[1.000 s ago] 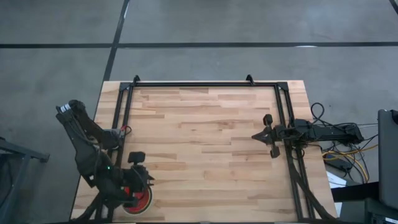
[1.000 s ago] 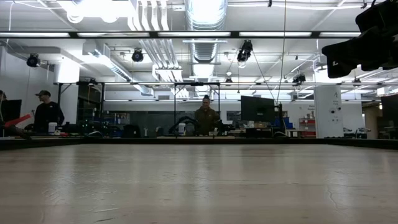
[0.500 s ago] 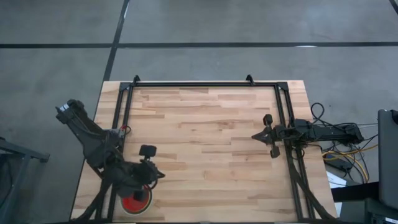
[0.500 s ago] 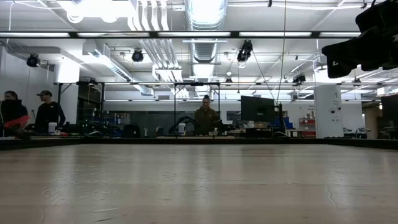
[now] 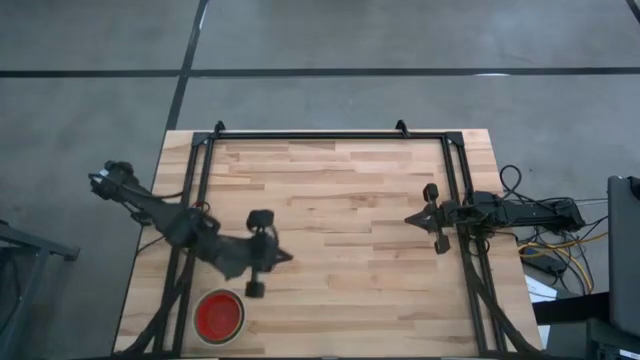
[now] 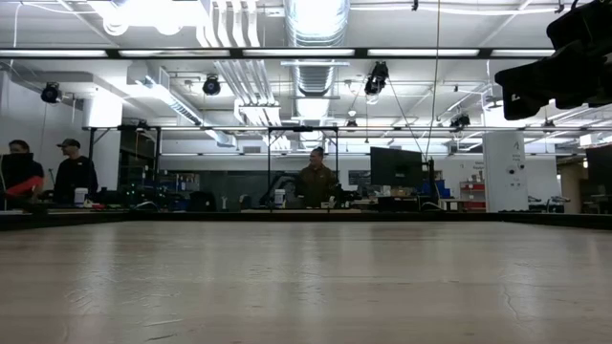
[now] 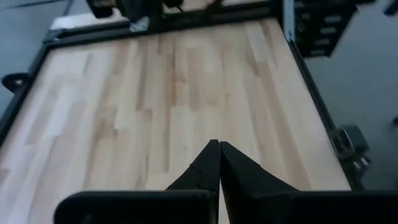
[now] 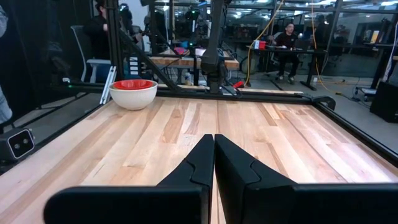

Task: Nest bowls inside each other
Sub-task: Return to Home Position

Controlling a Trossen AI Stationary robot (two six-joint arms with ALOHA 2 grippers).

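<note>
1. Round whitish-cream plastic bowl [image 8: 133, 98] sits upright at the table's [image 5: 330, 200] seven o'clock corner.
2. Round red plastic bowl [image 5: 218, 315] is nested inside it, red rim peeking just above the cream wall.

Open table [image 5: 350, 200] ahead of left gripper [image 5: 288, 258], free path straight across to right gripper [image 5: 410, 218]. Only obstacle: bowl stack [image 5: 219, 315], close behind left gripper, off to one side. Black frame rail [image 5: 330, 135] rims the table.

No legible text — none anywhere
</note>
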